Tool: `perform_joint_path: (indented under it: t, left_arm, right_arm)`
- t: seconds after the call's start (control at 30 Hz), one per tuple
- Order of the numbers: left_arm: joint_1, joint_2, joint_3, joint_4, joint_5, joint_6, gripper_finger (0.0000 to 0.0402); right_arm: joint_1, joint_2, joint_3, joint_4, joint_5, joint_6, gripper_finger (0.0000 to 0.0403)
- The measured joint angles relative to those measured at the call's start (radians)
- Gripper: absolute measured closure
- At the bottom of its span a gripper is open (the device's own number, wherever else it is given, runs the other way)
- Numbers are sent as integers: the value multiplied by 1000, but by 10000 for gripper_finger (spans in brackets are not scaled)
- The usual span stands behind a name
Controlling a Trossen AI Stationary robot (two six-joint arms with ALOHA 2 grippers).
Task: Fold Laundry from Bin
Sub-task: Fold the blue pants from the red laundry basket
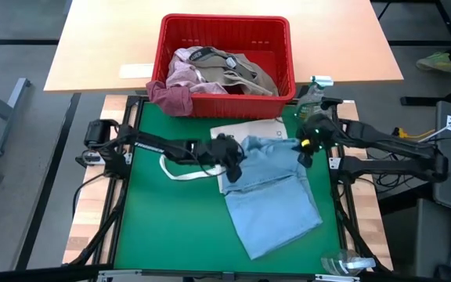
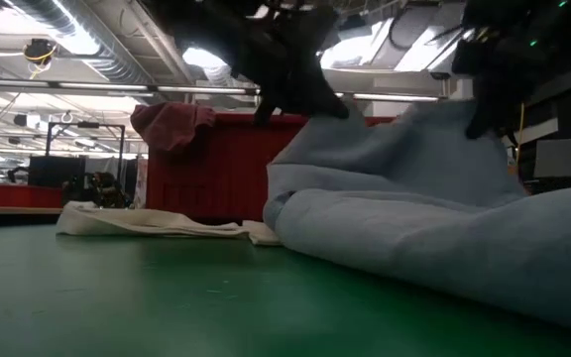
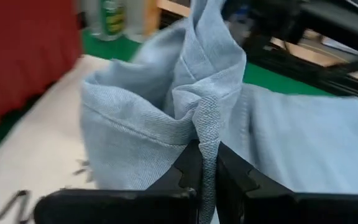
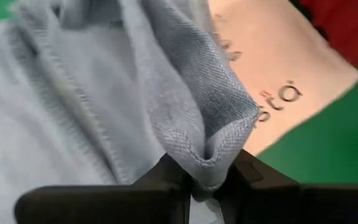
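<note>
Your left gripper (image 3: pixel 207 180) is pinched tight on a bunched hem of the light blue woven cloth garment (image 1: pixel 276 196), and your right gripper (image 4: pixel 204 186) is clamped on another folded edge of the same piece. Both grips sit on the end of the garment nearest the red slotted plastic bin (image 1: pixel 225 55), with that end lifted off the green table mat (image 1: pixel 178 227) while the far end lies flat on it.

From where you are, I'd say this is the spread-out or first fold step, so keep both grippers level with each other and pull apart gently until the raised edge goes taut. The cloth looks pretty bunched in the left pinch, so go slow or you'll drag a wrinkle into the fold.

Watch the flat white tote bag with the long strap (image 1: pixel 210 160) lying partly under the garment on the bin side. It could slide along with it.

The rest of the laundry pile, pale pink, maroon and khaki pieces (image 1: pixel 210 74), is in the bin, with the maroon one hanging over the rim.
</note>
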Motion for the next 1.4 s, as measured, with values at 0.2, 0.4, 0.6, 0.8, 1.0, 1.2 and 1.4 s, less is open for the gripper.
perform_joint_path:
  t: [0.2, 0.4, 0.6, 0.8, 1.0, 1.2, 1.4]
  left_arm:
    - [-106, 0, 0, 38, -5, 50, 384]
    - [-201, 0, 0, 37, -35, 50, 384]
    - [-286, 0, 0, 37, -44, 49, 384]
    - [-357, 0, 0, 90, -47, 47, 384]
    - [-390, 0, 0, 180, -49, 26, 384]
    - [-393, 0, 0, 195, -56, 22, 384]
    - [-371, 0, 0, 199, -73, 21, 384]
  right_arm:
    - [190, -60, 0, -55, 37, 97, 350]
    - [381, -66, 0, -139, 81, 244, 350]
    - [581, -66, 0, -147, 86, 394, 350]
    - [782, -62, 0, -147, 137, 546, 350]
    - [952, -56, 0, -122, 200, 669, 350]
    - [1082, -56, 0, -64, 306, 681, 350]
    - [1134, -38, 0, -60, 380, 720, 350]
